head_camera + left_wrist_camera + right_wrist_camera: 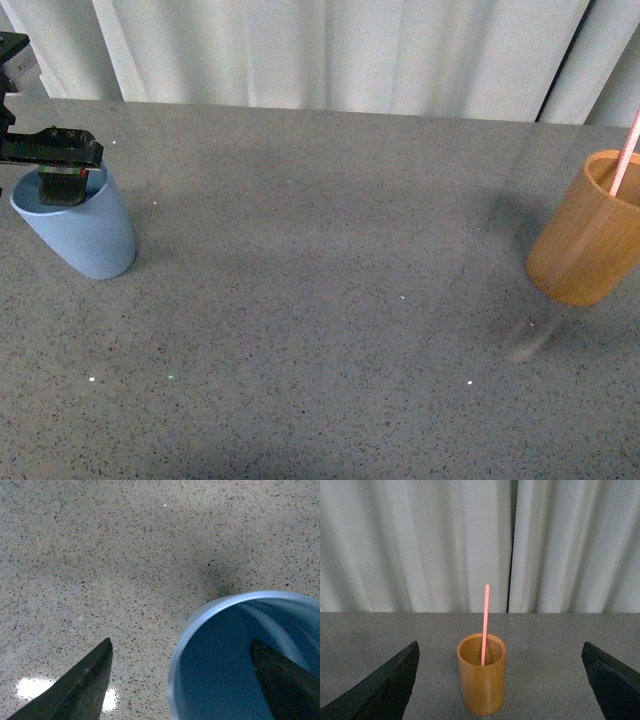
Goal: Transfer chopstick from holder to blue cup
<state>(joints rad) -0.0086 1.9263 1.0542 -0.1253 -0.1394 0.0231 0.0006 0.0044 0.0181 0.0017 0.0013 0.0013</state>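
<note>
Before closing on anything, check layout, largest item first. Note table (320, 300): grey, speckled, flat. Locate holder (585, 240): bamboo, upright, far right in front view. Locate cup (85, 235): blue, upright, far left, well apart from holder. Find chopstick (484, 620): pink, thin, near upright inside holder, upper part proud of rim.

Treat as light, stiff and smooth, so prob. prone to slip or pivot. Pinch exposed upper shaft just above rim w/ moderate force.

Confirm R gripper (500, 687): spread wide, empty, facing holder. Chopstick approx. centred betw. fingers (385, 690) but ahead of them, not touching.

Confirm L gripper (182, 680): spread, empty, straddling cup rim, one tip over interior, other outside over table. Well apart from chopstick.
</note>
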